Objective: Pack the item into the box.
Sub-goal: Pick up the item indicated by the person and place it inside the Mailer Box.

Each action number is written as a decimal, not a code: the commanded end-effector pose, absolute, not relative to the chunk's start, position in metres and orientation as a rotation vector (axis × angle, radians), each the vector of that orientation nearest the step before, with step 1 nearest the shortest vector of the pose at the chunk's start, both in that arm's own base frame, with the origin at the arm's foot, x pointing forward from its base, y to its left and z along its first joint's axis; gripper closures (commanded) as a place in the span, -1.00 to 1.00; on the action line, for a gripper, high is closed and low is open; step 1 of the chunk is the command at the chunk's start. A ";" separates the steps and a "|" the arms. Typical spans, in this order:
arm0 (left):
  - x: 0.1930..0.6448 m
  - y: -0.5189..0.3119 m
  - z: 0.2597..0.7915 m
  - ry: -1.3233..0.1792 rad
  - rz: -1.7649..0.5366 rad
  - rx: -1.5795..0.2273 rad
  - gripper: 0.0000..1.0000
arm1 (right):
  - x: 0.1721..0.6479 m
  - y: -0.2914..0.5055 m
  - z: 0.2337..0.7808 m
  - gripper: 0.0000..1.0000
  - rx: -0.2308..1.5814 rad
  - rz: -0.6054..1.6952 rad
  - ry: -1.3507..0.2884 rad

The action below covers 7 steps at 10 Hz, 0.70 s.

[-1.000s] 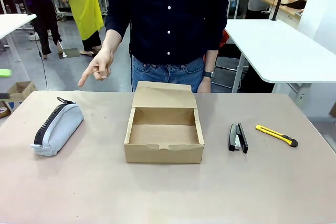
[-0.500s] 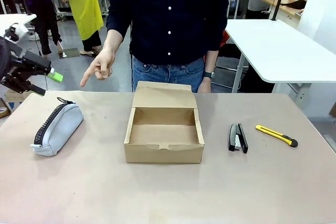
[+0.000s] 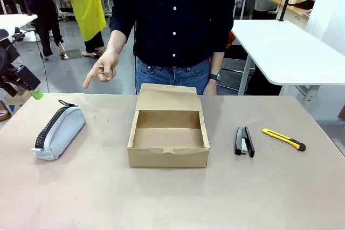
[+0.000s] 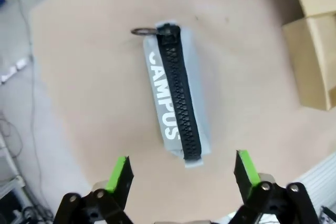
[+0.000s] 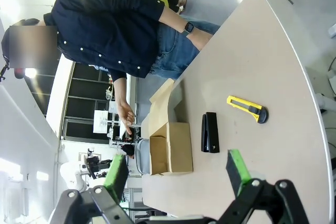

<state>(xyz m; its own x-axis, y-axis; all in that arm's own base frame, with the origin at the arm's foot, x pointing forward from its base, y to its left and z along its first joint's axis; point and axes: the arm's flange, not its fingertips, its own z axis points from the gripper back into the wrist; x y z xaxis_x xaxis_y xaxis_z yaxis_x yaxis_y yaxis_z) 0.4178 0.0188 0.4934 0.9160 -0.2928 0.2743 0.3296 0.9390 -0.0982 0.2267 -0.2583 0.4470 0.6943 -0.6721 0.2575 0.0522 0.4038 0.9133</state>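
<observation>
Grey-blue pouch (image 3: 58, 131) lies at the front view's left, well apart from the open box (image 3: 168, 158) at centre, and the left gripper (image 4: 182, 163) hangs above it, spread wide and empty, its fingers set across the narrow width, likely readying a grasp.

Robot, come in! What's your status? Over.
Left gripper open, aimed at pouch. Right gripper open. Pouch beside box, lid up. Person's hand pointing, clear of pouch.
</observation>
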 end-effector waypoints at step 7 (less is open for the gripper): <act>0.442 0.005 0.444 -0.117 -0.238 -0.130 -1.00 | 0.228 -0.260 0.447 -1.00 1.076 -0.483 -0.710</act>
